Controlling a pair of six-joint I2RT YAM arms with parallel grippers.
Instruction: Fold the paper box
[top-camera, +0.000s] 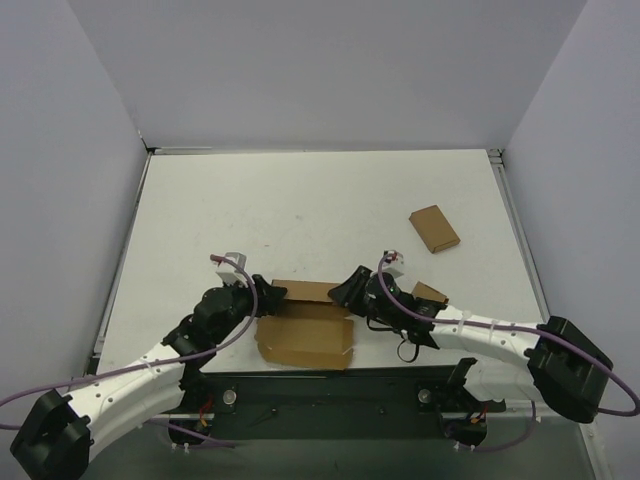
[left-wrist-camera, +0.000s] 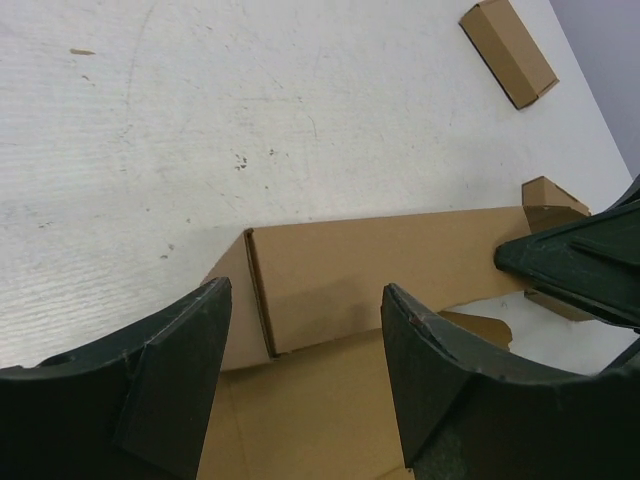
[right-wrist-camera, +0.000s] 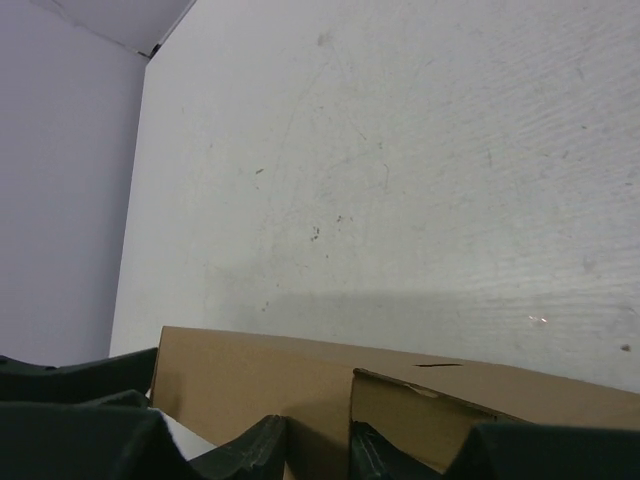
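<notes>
The paper box (top-camera: 305, 330) is a brown cardboard sheet near the table's front edge, with its back wall raised. My left gripper (top-camera: 263, 297) is at the box's left end. In the left wrist view it (left-wrist-camera: 305, 295) is open, its fingers (left-wrist-camera: 170, 370) spread above the flat base and pointing at the raised wall (left-wrist-camera: 380, 260). My right gripper (top-camera: 350, 292) is at the wall's right end. In the right wrist view it (right-wrist-camera: 320, 440) is nearly closed, with the wall (right-wrist-camera: 250, 375) and a folded side flap (right-wrist-camera: 430, 410) between its fingertips.
One small brown box (top-camera: 434, 229) lies at the back right and also shows in the left wrist view (left-wrist-camera: 508, 50). A second small box (top-camera: 430, 293) sits close beside the right arm. White walls stand on three sides.
</notes>
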